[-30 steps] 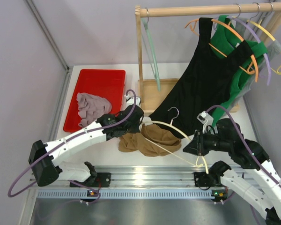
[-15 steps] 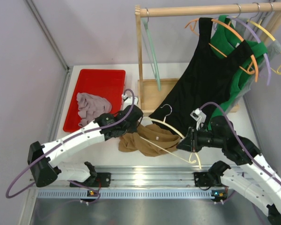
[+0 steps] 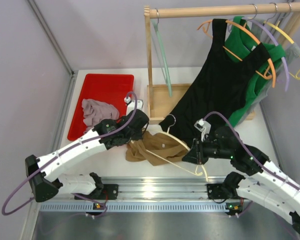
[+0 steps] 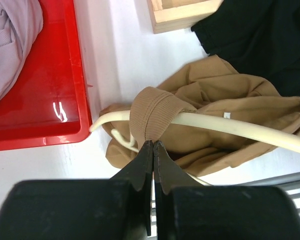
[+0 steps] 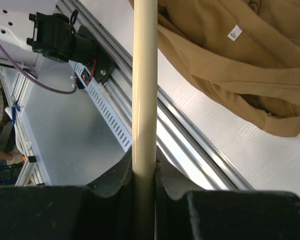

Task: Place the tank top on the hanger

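Tan-brown fabric tank top (image 4: pixel 225 100), likely limp, is pinched at strap by left gripper (image 4: pixel 153 144); thin cream plastic hanger (image 5: pixel 143 75) is clamped by right gripper (image 5: pixel 144 162).

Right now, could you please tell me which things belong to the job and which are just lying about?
Job: tank top, hanger, left claw, right claw.
Lying about: red tray, mauve cloth, black garment, green garment, wooden rack.
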You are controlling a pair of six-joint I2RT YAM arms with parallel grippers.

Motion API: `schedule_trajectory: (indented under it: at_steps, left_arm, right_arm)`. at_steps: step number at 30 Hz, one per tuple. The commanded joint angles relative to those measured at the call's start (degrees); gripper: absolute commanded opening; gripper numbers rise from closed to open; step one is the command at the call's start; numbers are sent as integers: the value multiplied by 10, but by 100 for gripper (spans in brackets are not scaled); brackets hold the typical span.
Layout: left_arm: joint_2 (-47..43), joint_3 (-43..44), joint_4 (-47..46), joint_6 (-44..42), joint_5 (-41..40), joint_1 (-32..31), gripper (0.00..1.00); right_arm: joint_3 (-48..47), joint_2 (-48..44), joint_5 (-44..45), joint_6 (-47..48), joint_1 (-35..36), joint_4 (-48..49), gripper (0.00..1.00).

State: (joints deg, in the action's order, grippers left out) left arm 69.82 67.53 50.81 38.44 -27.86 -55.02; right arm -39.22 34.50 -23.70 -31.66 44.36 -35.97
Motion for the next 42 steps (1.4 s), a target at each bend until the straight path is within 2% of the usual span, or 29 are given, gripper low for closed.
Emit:
schedule_trajectory:
  at_steps: [1, 9, 17, 21, 22, 26, 30, 34, 42]
  left_arm:
    - [-14, 29, 6, -8, 15, -4, 0]
    - [-20, 17, 2, -8, 29, -20, 0]
    - [-27, 30, 3, -12, 29, -23, 0]
    - [-27, 30, 7, -10, 19, -23, 20]
    - [-28, 29, 7, -9, 18, -23, 29]
    - [-50, 24, -11, -13, 25, -24, 40]
    - [-82, -5, -84, -42, 80, -26, 46]
    - [-108, -62, -206, -70, 130, -27, 51]
    - [-74, -117, -365, -94, 121, -30, 54]
  right_arm:
    - [-2, 17, 27, -1, 27, 81, 0]
    - [22, 33, 80, 10, 50, 180, 0]
    - [63, 19, 64, 15, 63, 242, 0]
    - [79, 30, 66, 13, 68, 270, 0]
    - [86, 31, 67, 12, 71, 275, 0]
    - [100, 34, 81, 20, 80, 290, 0]
    - [112, 40, 88, 25, 82, 313, 0]
    - [120, 50, 90, 29, 86, 330, 0]
    - [121, 51, 103, 33, 93, 323, 0]
